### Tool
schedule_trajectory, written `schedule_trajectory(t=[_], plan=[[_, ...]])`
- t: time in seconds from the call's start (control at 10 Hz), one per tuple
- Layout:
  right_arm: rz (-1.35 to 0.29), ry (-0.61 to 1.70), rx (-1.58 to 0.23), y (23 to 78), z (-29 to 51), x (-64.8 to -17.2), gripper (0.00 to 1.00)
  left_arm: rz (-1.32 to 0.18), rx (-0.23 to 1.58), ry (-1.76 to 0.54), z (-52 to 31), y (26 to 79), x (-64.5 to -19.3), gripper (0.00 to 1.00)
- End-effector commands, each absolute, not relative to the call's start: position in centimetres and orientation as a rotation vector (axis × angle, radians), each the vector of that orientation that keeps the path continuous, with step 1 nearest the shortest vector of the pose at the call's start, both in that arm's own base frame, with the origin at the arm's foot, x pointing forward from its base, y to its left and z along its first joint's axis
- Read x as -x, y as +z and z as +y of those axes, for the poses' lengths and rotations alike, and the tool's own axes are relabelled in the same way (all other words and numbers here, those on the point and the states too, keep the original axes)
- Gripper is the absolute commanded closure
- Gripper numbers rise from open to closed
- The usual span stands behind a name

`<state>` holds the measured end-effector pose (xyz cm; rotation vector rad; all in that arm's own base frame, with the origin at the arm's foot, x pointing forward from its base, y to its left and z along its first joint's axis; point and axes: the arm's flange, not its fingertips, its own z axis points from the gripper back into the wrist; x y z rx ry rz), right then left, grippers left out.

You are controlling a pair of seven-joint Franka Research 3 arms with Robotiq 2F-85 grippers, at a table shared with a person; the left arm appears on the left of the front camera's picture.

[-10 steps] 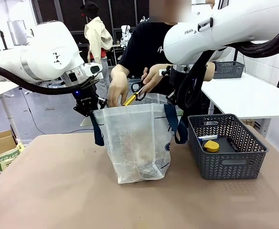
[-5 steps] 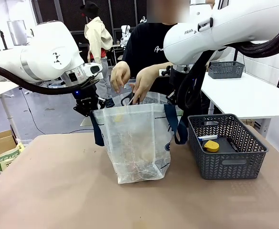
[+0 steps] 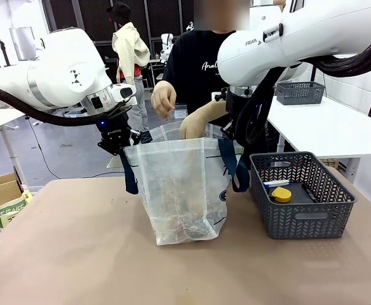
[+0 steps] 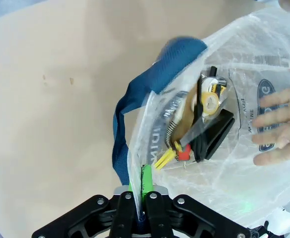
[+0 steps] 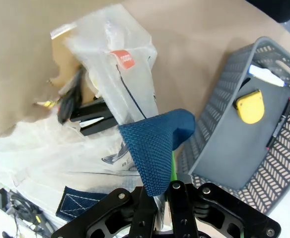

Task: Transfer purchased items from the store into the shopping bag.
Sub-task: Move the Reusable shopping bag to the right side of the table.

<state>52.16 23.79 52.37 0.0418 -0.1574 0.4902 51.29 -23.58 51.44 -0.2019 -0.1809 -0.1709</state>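
Scissors (image 4: 166, 157) are now dropped into bag (image 3: 179, 184), 9 o'clock of basket (image 3: 300, 223); hand (image 4: 276, 124) is spread empty, left gripper (image 4: 141, 192) and right gripper (image 5: 166, 186) are clamped on bag; puck (image 3: 281, 194) is left.

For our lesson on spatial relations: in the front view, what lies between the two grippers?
The open mouth of the shopping bag, held between the left gripper and right gripper, with the person's hand reaching into it. The front view shows this.
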Motion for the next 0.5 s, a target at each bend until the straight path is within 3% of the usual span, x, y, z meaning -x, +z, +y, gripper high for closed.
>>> schedule_trajectory(t=[0.0, 0.4], plan=[[-0.158, 0.489, -0.041, 52.46, 23.70, -52.21, 1.00, -0.181, 0.201, -0.169, -23.42, 51.39, -51.36, 1.00], [-0.158, 0.489, -0.041, 52.46, 23.70, -52.21, 1.00, -0.181, 0.201, -0.169, -23.42, 51.39, -51.36, 1.00]])
